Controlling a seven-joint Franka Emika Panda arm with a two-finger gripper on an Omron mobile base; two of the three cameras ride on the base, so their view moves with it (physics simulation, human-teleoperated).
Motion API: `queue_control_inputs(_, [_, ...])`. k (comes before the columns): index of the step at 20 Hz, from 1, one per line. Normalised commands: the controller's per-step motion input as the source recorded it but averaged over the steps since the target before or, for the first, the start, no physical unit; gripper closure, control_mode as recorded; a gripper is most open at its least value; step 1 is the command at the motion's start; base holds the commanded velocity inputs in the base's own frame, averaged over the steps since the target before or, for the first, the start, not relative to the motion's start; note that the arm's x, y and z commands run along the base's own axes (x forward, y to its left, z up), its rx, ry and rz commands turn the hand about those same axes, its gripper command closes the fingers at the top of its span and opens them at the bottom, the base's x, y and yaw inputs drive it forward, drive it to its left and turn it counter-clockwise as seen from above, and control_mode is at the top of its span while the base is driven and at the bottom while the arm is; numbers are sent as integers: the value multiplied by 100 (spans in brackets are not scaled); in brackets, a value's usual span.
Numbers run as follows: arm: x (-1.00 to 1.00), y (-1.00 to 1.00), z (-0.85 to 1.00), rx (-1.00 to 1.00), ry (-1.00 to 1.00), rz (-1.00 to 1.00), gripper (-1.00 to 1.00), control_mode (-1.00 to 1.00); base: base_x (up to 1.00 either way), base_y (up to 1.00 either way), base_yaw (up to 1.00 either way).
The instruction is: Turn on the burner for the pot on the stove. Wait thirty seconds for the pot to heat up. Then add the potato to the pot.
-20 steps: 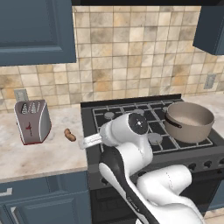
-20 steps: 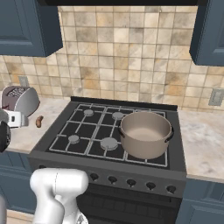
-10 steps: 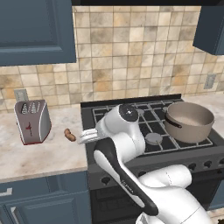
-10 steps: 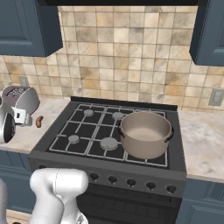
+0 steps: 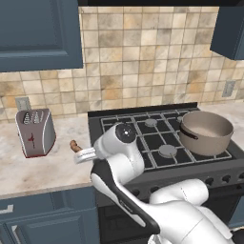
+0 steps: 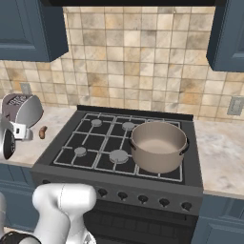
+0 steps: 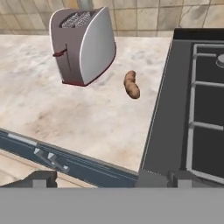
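Hand view: potato (image 7: 131, 85) lies on counter (image 7: 65, 113) between toaster (image 7: 83, 43) and stove (image 7: 192, 109). Our gripper (image 7: 107, 178) hangs wide open, empty. We judge it light, firm, roll-prone; pinch across the middle.

One pot (image 5: 205, 131) (image 6: 158, 145) on one stove (image 5: 143, 119) (image 6: 86, 164). One potato (image 5: 75, 146) (image 6: 42, 132) (image 7: 131, 85). One toaster (image 5: 34, 132) (image 6: 21, 110) (image 7: 83, 45). Burner caps counted in right base view: four clear of pot; any under pot hidden. Front knobs in same view: five visible, row partly behind arm, full count uncertain. Wall outlets: two, one each side of stove (image 5: 23, 103) (image 5: 229, 88). One arm, one gripper (image 5: 82, 155).
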Motion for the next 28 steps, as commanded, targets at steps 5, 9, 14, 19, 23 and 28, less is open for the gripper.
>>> queue_control_inputs(5, [43, 7, -34, 0, -1, 0, -100, -100, 0, 0, 0])
queue_control_inputs(9, [46, 8, -28, 0, 0, 0, -100, -100, 0, 0, 0])
queue_control_inputs(14, [52, 15, -29, 0, 0, 0, -100, -100, 0, 0, 0])
queue_control_inputs(19, [50, 13, -29, 0, 0, 0, -100, -100, 0, 0, 0])
queue_control_inputs(23, [42, 8, -16, 0, 0, 0, -100, -100, 0, 0, 0])
queue_control_inputs(28, [48, 7, -16, 0, 0, 0, -100, -100, 0, 0, 0])
